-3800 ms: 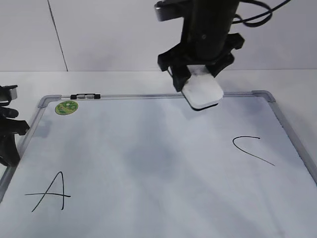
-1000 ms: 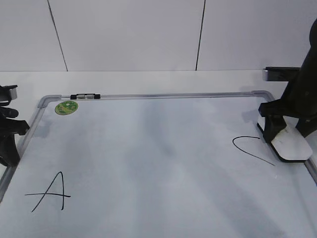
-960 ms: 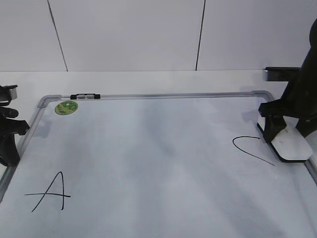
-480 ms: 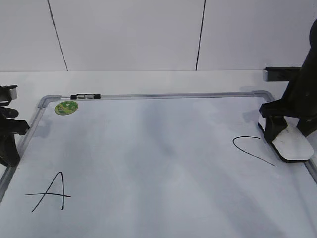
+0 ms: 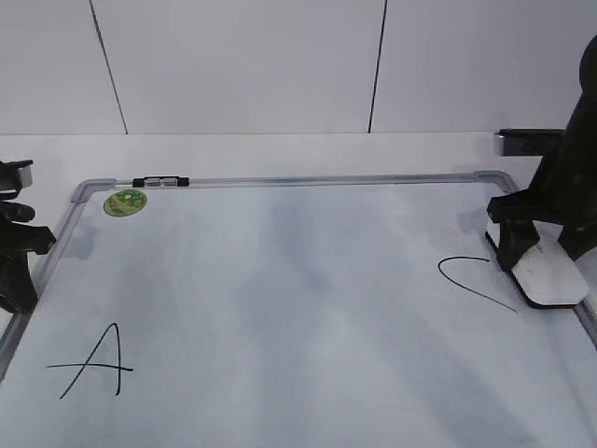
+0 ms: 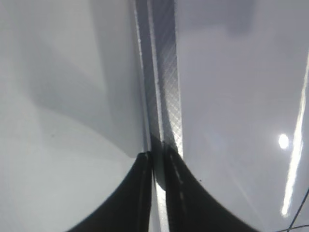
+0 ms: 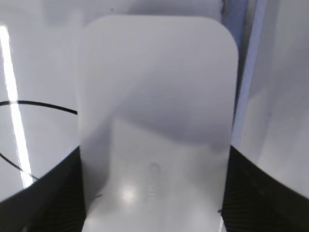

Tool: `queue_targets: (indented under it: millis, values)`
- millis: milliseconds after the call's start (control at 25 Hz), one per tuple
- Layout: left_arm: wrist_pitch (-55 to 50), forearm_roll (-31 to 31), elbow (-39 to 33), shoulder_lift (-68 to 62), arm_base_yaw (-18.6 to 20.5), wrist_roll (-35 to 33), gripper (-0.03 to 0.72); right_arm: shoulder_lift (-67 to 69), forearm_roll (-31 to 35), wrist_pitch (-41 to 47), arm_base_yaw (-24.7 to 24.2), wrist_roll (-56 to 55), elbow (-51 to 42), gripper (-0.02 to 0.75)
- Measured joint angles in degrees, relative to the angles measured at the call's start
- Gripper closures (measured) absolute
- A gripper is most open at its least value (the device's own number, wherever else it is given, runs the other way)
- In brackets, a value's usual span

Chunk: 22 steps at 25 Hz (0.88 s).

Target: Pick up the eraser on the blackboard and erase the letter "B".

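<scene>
The white eraser [image 5: 550,277] sits low at the right edge of the blackboard [image 5: 280,280], just right of the handwritten C [image 5: 476,290]. My right gripper [image 5: 539,254] is shut on the eraser, one finger on each long side. In the right wrist view the eraser [image 7: 154,111] fills the middle between the jaws [image 7: 153,193]. No letter "B" shows on the board. My left gripper [image 5: 14,243] is shut at the board's left edge. In the left wrist view its jaws [image 6: 157,157] hang over the grey frame [image 6: 164,87].
A handwritten A [image 5: 93,369] is at the board's front left. A round green sticker [image 5: 125,202] and a small black clip [image 5: 160,181] sit at the top left. The frame's right rail [image 7: 246,72] runs close beside the eraser.
Since 3.8 s ago my right gripper has carried the eraser from the board's top middle to the right edge beside the C. Over the last second it has barely moved. The left arm is still.
</scene>
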<state>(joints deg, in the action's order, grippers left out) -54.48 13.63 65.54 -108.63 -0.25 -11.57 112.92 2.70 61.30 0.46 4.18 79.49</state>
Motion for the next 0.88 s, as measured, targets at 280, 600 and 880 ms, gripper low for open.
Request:
queue_targets:
  millis: [280, 600, 880]
  values:
    - [0.0, 0.0, 0.0, 0.0, 0.0, 0.0, 0.639, 0.7, 0.5, 0.6, 0.0, -0.8, 0.1, 0.192]
    - [-0.1, 0.0, 0.0, 0.0, 0.0, 0.0, 0.639, 0.8, 0.5, 1.4, 0.0, -1.3, 0.2, 0.191]
    - [-0.1, 0.1, 0.0, 0.0, 0.0, 0.0, 0.639, 0.8, -0.4, 2.8, 0.0, -1.4, 0.2, 0.191]
